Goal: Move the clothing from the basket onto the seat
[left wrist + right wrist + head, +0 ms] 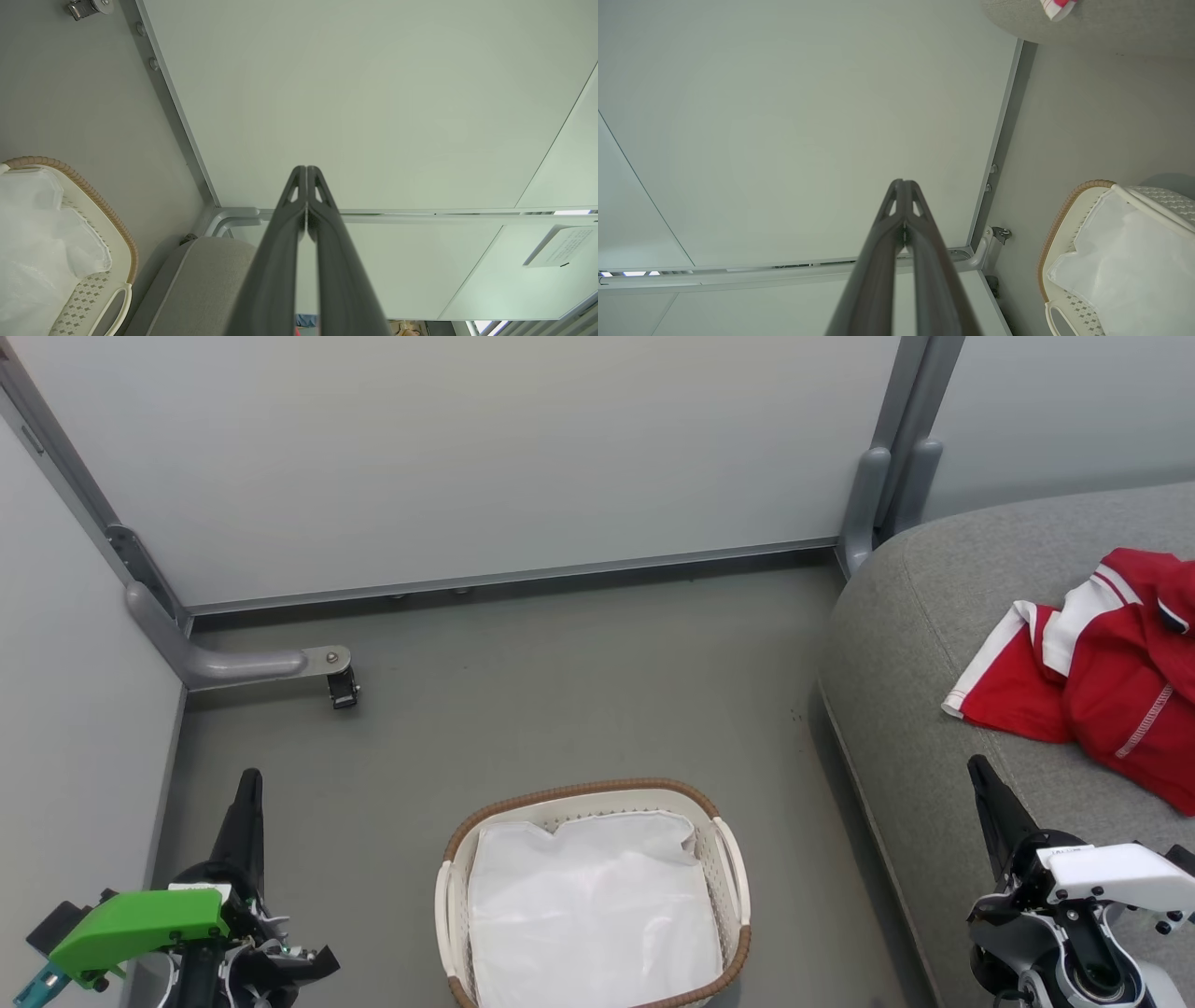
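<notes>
Head view: the clothing (1102,681) lies on the seat (915,644), beyond the right gripper (982,779). The basket (579,791), between it and the left gripper (248,793), holds only a white liner (588,915) (transfer looks finished).
Left wrist view: jaws pressed together, empty.
Right wrist view: likewise; probably nothing remains to fetch.

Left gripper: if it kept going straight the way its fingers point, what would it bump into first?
Probably the pale wall panel. The left gripper, shut, aims right at it with nothing in between, though how far off the panel stands is unclear.
</notes>
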